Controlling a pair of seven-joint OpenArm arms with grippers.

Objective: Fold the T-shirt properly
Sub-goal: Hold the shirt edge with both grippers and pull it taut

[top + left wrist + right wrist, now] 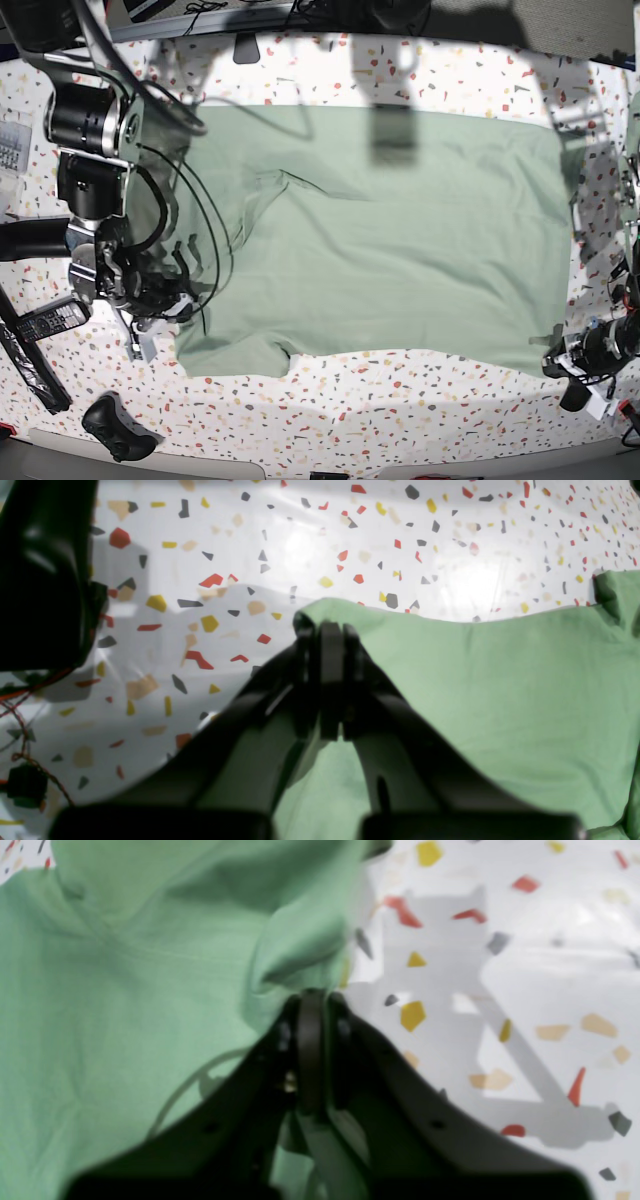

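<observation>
Two grippers, left gripper [330,630] and right gripper [312,997], each pinch one T-shirt [400,240].

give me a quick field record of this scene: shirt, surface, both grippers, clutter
garment: pale green T-shirt, spread mostly flat, some wrinkles near one sleeve
surface: white terrazzo-pattern table cover
left gripper: jaws shut on a T-shirt edge
right gripper: jaws shut on a bunched T-shirt edge
arm placement: one at each end of the shirt's near edge in the base view
clutter: remote control and black game controller at the table edge
fold status: not yet folded
</observation>
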